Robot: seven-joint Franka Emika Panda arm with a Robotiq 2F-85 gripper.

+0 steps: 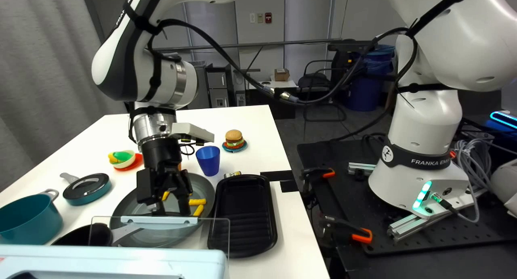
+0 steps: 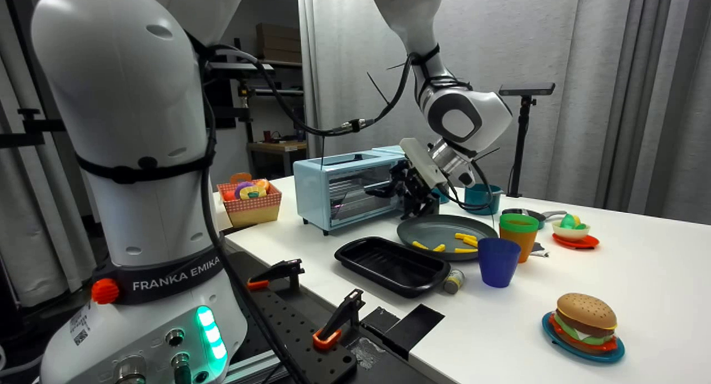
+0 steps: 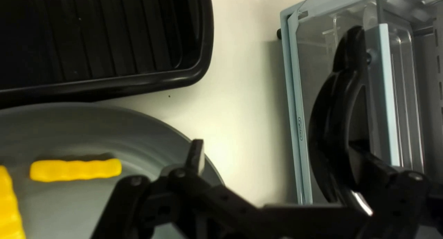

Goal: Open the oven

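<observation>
Wrist view, oven (image 3: pixel 379 104) cropped, black tray (image 3: pixel 114 42) cropped

In the wrist view, left of the centre of the gripper (image 3: pixel 278 147) lies the plate (image 3: pixel 100 131), bearing fries (image 3: pixel 76 170); right, the oven (image 3: pixel 378 93).

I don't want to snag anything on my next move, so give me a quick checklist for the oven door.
1. Hand open: ok, jaws wide apart.
2. Handle between the jaws: ok, as far as the wrist view shows; one finger appears to reach into the gap behind it.
3. Firm contact with the handle: cannot tell.
4. Oven door fully open: not ok, it stands only partly open.
5. Gray plate and black baking tray outside the door's swing: cannot tell; both sit in front of the oven, apart from it where the wrist view shows them.
</observation>
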